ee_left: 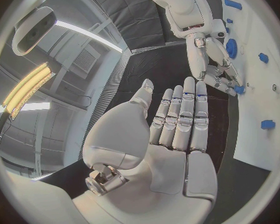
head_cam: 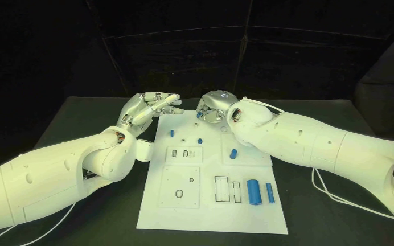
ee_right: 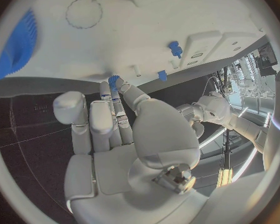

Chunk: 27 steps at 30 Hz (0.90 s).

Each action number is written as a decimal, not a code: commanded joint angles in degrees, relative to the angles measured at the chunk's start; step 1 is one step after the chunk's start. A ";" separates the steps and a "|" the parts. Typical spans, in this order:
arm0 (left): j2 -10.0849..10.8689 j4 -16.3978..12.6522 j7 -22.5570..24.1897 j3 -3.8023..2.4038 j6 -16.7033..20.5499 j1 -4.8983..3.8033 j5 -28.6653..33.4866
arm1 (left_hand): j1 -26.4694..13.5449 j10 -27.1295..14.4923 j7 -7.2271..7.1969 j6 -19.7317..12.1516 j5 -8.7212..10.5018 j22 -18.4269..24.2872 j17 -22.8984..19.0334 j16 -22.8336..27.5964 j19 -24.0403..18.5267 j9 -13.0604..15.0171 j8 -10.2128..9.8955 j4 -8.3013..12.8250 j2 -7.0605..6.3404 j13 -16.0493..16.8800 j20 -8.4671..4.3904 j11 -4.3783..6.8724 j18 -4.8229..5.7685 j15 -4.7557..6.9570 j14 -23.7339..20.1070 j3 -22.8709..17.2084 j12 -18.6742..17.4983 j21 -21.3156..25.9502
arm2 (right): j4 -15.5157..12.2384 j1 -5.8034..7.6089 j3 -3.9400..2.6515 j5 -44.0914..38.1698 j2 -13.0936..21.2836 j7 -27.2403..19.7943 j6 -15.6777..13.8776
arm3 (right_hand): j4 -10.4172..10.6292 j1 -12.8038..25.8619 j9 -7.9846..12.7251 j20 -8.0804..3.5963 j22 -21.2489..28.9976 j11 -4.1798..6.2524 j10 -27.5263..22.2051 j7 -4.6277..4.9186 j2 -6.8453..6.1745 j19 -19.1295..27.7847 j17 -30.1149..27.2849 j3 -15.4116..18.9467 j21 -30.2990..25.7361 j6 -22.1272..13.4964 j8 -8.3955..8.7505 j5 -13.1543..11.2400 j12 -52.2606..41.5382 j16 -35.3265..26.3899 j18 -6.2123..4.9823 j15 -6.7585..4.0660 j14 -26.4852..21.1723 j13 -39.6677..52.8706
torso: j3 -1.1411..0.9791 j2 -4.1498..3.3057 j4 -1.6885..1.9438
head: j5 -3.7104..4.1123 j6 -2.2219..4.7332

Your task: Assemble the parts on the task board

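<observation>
Two blue cylinders (head_cam: 259,192) near task board (head_cam: 213,214) front edge, left robot hand (head_cam: 148,109) spread, right robot hand (head_cam: 215,108) apparently pinching small blue part (ee_right: 114,79).

We are looking at a black table (head_cam: 82,122) that is spreading across the foreground and reaching back to a dark fabric backdrop (head_cam: 197,29). The backdrop is hanging in panels, with pale seam lines crossing it. A thin white cable (head_cam: 343,197) is looping over the table's right side, and another white cable (head_cam: 42,222) is trailing near the lower left corner.
</observation>
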State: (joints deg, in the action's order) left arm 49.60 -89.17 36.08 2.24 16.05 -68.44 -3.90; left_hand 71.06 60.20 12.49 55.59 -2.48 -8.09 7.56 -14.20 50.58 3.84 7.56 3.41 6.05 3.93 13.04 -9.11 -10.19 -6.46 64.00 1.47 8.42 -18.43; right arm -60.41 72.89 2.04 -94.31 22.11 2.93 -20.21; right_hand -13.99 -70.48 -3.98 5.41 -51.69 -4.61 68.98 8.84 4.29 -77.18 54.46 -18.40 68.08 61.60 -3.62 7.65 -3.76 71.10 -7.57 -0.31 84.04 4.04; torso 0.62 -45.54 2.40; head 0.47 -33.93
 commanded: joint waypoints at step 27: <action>1.02 -0.24 0.20 -0.02 -0.99 -0.20 -0.03 | 0.26 0.13 0.12 0.39 -0.29 0.08 0.10 0.07 0.49 -0.07 -0.34 0.29 0.66 -0.08 0.02 -0.21 -0.31 -0.04 0.42 -0.08 -0.35 -0.27 | -15.72 0.57 -1.81 7.29 15.59 4.64 -0.93 | 9.14 2.61 -0.61 -0.47 -2.15 0.97 5.89 -0.06 -8.41 -0.39 3.14 9.03 2.09 -9.19 -2.25 2.38 -13.45 2.91 1.03 -0.77 1.41 6.04 | -0.05 0.27 -0.83 | 0.80 0.62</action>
State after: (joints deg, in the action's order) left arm 50.61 -89.25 35.93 2.24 15.81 -68.55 -3.87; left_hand 71.33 60.20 12.49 55.59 -2.48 -8.09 7.59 -14.20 50.58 3.85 7.57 3.41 6.31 3.94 13.04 -9.11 -10.18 -6.46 64.00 1.47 8.42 -18.43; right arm -75.44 73.35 0.25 -91.54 37.48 5.37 -22.85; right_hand -5.36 -68.06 -4.70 4.96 -53.51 -3.78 74.20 9.02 -3.70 -77.28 57.33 -9.43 69.92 52.41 -5.99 9.86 -16.72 73.83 -7.57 -0.74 84.05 9.75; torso 0.54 -45.30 1.81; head 0.96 -33.45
